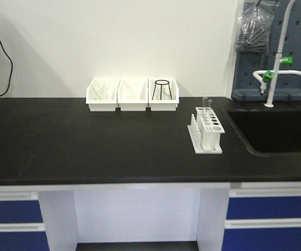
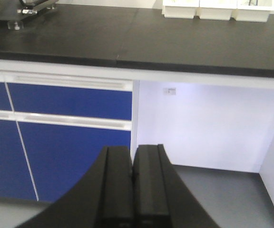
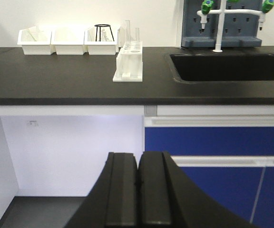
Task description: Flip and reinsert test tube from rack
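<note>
The white rack [image 1: 208, 130] stands on the black counter [image 1: 88, 141], just left of the sink. A clear test tube [image 1: 204, 102] rises upright from its far end, with a second clear tube [image 1: 211, 104] beside it. In the right wrist view the rack [image 3: 128, 62] and the test tube [image 3: 127, 29] lie far ahead, above counter height. My right gripper [image 3: 139, 156] hangs below the counter edge, shut and empty. My left gripper [image 2: 132, 149] is also shut on nothing, low in front of the cabinet. Neither gripper shows in the front view.
Three white bins [image 1: 132, 94] line the back wall, the right one holding a black tripod [image 1: 162, 89]. A sink [image 1: 276, 128] with a white faucet [image 1: 276, 57] sits at the right. Blue drawers [image 2: 65, 102] flank a knee gap under the counter.
</note>
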Robot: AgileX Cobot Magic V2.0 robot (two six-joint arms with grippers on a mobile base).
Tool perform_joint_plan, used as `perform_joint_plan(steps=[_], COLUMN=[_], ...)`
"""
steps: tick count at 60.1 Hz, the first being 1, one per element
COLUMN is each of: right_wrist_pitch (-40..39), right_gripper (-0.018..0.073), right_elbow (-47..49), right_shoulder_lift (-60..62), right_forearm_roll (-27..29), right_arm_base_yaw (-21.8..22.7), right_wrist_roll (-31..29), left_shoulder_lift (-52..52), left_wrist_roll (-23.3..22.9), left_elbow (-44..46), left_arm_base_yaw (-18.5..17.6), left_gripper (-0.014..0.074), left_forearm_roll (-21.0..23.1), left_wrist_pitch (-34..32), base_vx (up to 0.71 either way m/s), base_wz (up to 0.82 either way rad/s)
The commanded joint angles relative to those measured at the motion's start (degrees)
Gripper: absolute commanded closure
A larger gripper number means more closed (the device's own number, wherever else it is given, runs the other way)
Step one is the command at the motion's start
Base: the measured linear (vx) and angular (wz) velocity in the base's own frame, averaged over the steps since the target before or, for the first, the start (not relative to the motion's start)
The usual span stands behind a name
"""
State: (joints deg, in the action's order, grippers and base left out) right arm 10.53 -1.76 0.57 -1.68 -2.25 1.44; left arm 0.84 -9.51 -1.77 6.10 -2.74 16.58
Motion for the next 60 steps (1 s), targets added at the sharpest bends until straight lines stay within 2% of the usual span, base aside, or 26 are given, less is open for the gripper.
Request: perform_joint_plan(steps=[1, 60], right_wrist_pitch=[-4.8, -4.7], right_gripper=[0.0571, 0.0571], right_elbow=[0.0, 0.0], right_shoulder_lift=[0.6, 0.6], right_forearm_roll=[-0.8, -0.8], right_arm_base_yaw=[0.4, 0.4], right_wrist_roll=[-0.1, -0.1], left_shoulder_lift=[0.2, 0.2], left_wrist_roll=[0.0, 0.0], left_elbow=[-0.1, -0.1], left_arm_base_yaw=[-0.4, -0.4], left_gripper=[0.0603, 0.0603], left_forearm_roll=[0.2, 0.2], left_wrist_pitch=[-5.0, -5.0], base_vx=[0.51, 0.49], base_wz=[0.08, 0.02])
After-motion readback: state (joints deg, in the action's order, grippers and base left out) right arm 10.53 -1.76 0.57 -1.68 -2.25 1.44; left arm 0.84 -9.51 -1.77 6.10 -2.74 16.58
